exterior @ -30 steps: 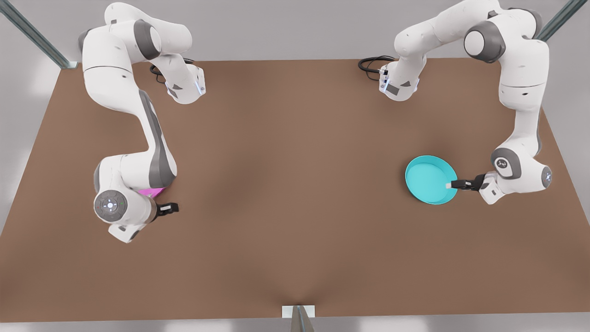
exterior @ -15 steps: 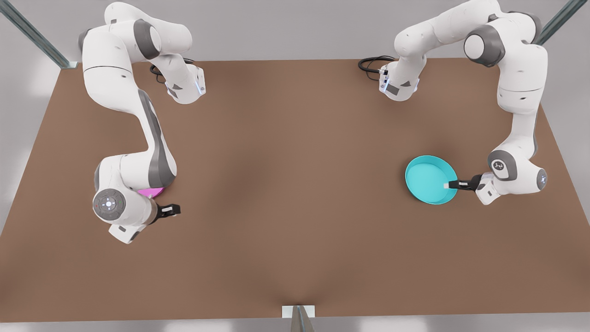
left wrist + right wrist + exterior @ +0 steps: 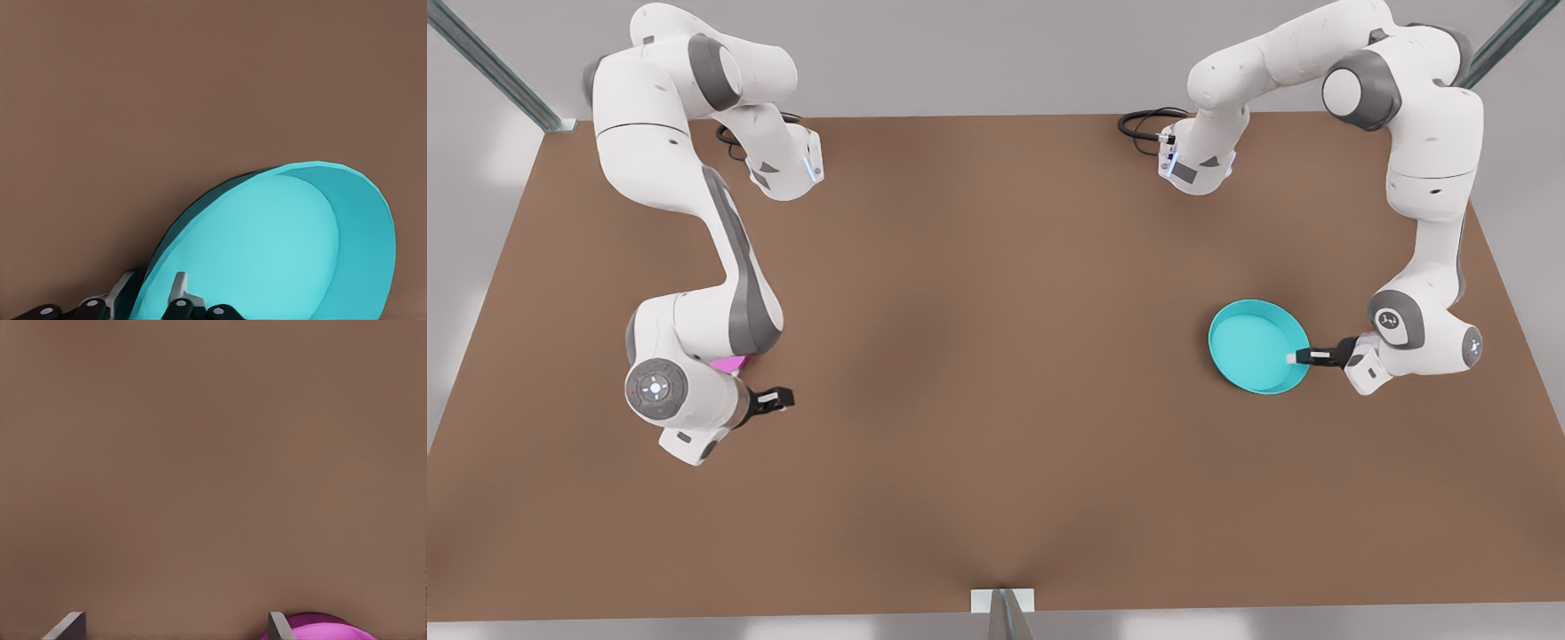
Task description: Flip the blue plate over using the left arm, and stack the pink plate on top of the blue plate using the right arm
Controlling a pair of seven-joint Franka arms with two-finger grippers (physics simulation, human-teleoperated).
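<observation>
On your brown worktop (image 3: 996, 373), the right arm (image 3: 694, 293) on the front view's left has swung its wrist toward the middle since a second ago, while the left arm (image 3: 1423, 222) holds much as before. The blue plate (image 3: 1256, 346) lies open side up, and your left wrist view shows it tipped, the left gripper (image 3: 155, 299) open around its rim. The pink plate (image 3: 729, 363) peeks from under the right arm's wrist, beside the spread-fingered right gripper (image 3: 173, 630).

Brown table (image 3: 978, 373), bearing a blue plate (image 3: 1254, 351) and, well apart, a pink plate (image 3: 729, 363).
</observation>
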